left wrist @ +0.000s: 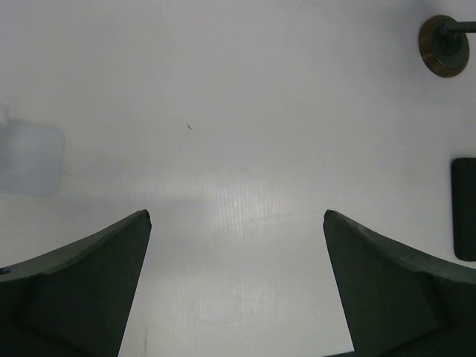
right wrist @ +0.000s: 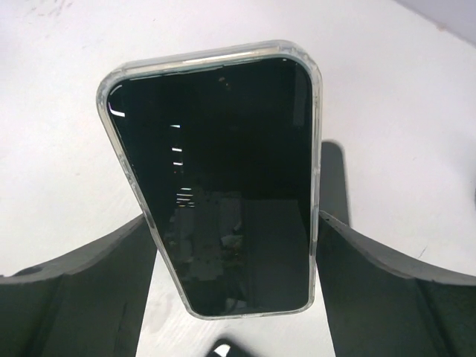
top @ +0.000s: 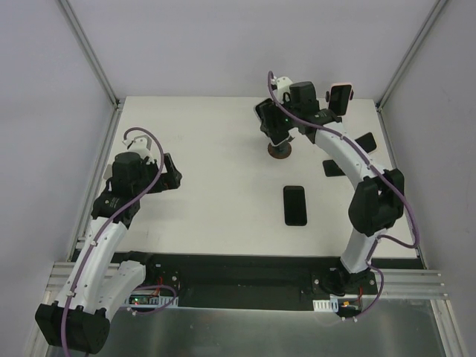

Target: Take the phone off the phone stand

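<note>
One phone [right wrist: 223, 186] in a clear case, screen dark, stands tilted above the phone stand [top: 280, 151], whose round brown base rests on the far middle of the white worktop [top: 208, 186]. Whether the phone is seated in its holder cannot be told. The right claw [right wrist: 233, 216] flanks the phone, one finger close against each long edge; it is not clear whether they are pressing on it or just beside it.

A second dark phone [top: 295, 205] lies flat on the worktop nearer the arms, apart from the stand. A third phone [top: 341, 97] with a pinkish edge stands upright at the far right. Two dark flat shapes [top: 366, 141] lie beside the right arm. The left claw [left wrist: 236, 216] hovers released, fingers wide apart, over bare worktop at the left.
</note>
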### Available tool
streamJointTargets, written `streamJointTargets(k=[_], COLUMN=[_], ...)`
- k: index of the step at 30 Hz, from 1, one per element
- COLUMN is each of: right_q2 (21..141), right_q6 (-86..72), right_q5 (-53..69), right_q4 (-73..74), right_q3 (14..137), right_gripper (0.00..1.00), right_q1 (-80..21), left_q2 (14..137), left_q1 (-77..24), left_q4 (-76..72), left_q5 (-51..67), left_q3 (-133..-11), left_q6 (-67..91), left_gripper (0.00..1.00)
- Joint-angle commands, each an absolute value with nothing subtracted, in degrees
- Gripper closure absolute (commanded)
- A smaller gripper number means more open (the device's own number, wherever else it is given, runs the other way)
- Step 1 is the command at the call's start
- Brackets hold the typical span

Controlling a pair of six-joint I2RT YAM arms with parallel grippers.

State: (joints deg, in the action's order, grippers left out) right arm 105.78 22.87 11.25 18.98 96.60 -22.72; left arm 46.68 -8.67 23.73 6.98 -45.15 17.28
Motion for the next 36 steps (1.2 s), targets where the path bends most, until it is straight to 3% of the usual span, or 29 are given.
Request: streamJointTargets(k=[1,14,36], right_q2=[95.37,83.41,97.02], right_q6=[11.45,-15.19,-30.41], right_q5=[2.21,-13.36,-17.57], right_q4=[20.03,34.8,36.3], right_q3=[89.59,69.27,67.41], right_gripper=[0.55,0.51,0.48], right_q1=[-26.88,-40.16,-46.41], left_q2=[43.51,40.17,38.85], left_q1=[-9.14,-13.27,-22.41], left_q4=[20.4,12.75,9.49], left_q5=[-5.7,-26.18,-25.75], left_q3=[-43.51,-38.85,-35.42], left_q6=[15.21,13.01,11.87], left_gripper=[0.01,0.01,0.01])
